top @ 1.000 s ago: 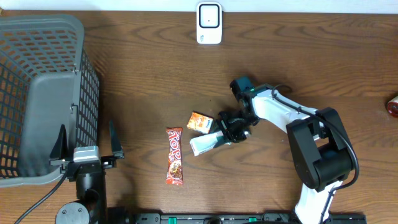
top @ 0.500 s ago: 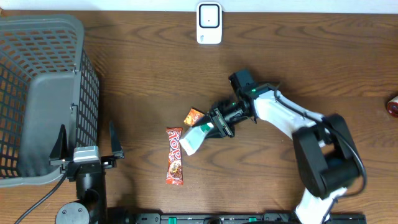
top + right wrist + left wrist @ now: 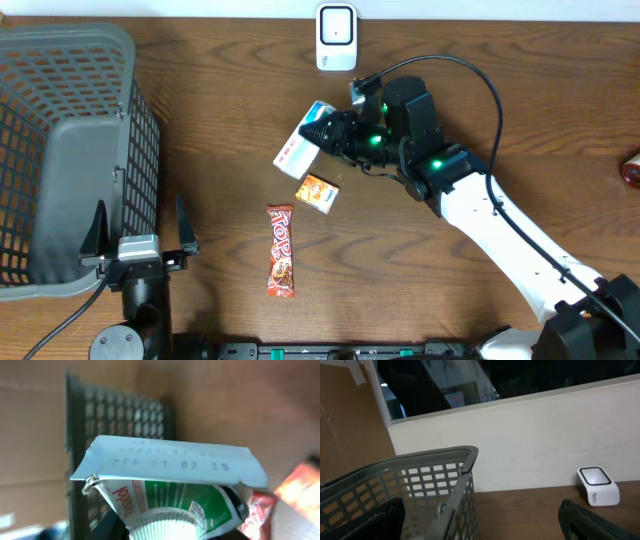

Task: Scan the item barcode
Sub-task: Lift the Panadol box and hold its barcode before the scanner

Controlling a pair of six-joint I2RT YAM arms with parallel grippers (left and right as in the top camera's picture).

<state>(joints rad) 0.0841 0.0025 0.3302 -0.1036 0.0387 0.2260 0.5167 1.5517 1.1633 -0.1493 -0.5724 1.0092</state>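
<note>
While the tube point(image 3: 300, 150) is presented to the scanner point(image 3: 336, 37), the right gripper point(image 3: 330, 135) is clamped on its ribbed cap end. This leaves the flat crimped end and the printed body free to face a reader. The tube hangs near the scanner, ahead of it and to one side, not touching it. It appears lifted off the table point(image 3: 480, 90), above and apart from the orange packet point(image 3: 318, 192). The grip at one end is judged deliberate, since it keeps the jaws off the label. The left gripper point(image 3: 140, 215) stands spread wide and holds nothing. It is parked just beside the basket point(image 3: 60, 60), well apart from the work. The candy bar point(image 3: 281, 251) lies flat nearer the robot, untouched.

Points hard to read:
- **Label:** the right wrist view shows the crimp with a stamped date line, green print and a small square code patch. No line barcode can be made out (it may lie on the far side).
- **Jaws:** the right jaws are hidden behind the tube in that view and are dark overhead.
- **Alignment:** whether the label faces the scanner window cannot be told.
- **Left wrist view:** the left fingers point(image 3: 600, 520) are only blurred dark shapes at the frame's lower corners.
- **Red object:** a red object point(image 3: 632, 172) is cut off at the overhead frame's edge.
</note>
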